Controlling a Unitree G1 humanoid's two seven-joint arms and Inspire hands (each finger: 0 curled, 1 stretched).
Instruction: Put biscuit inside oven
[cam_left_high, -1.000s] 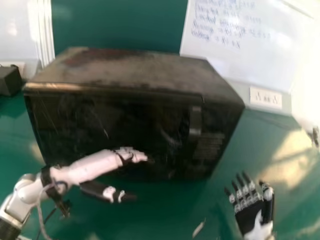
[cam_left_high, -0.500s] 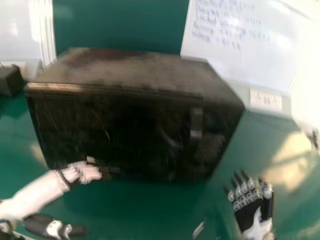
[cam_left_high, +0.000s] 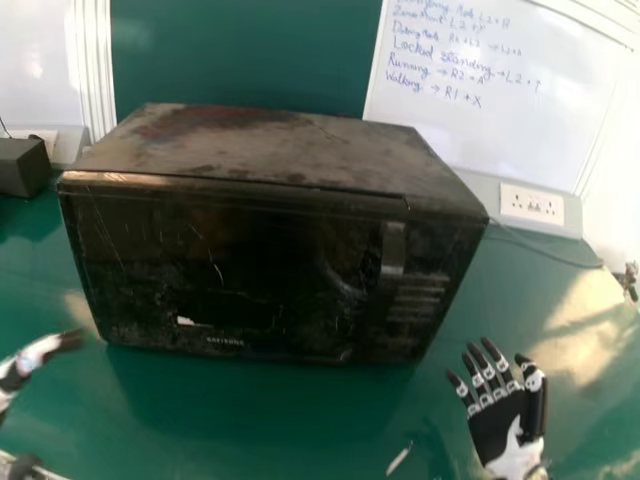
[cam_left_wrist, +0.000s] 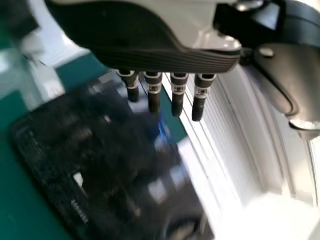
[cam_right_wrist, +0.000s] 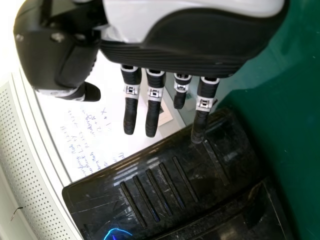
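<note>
The black oven (cam_left_high: 240, 265) stands on the green table with its door closed. At the left edge of the head view is my left hand (cam_left_high: 38, 352), to the left of the oven and apart from it; in the left wrist view the same left hand (cam_left_wrist: 153, 92) has its fingers straight, with the oven (cam_left_wrist: 100, 165) beyond. My right hand (cam_left_high: 500, 420) is at the lower right, palm up with fingers spread, off the oven's right front corner. The right wrist view has the right hand (cam_right_wrist: 152, 107) empty, fingers extended, near the oven (cam_right_wrist: 165, 185). I see no biscuit.
A small pale object (cam_left_high: 398, 459) lies on the green table (cam_left_high: 270, 420) near the front edge. A dark box (cam_left_high: 22, 166) is at the far left. Behind the oven are a whiteboard (cam_left_high: 460, 110) and a wall socket (cam_left_high: 532, 204), with a cable at the right.
My left hand has moved left, away from the oven's front, to the head view's left edge. The right hand has stayed where it was, and the oven door is still closed.
</note>
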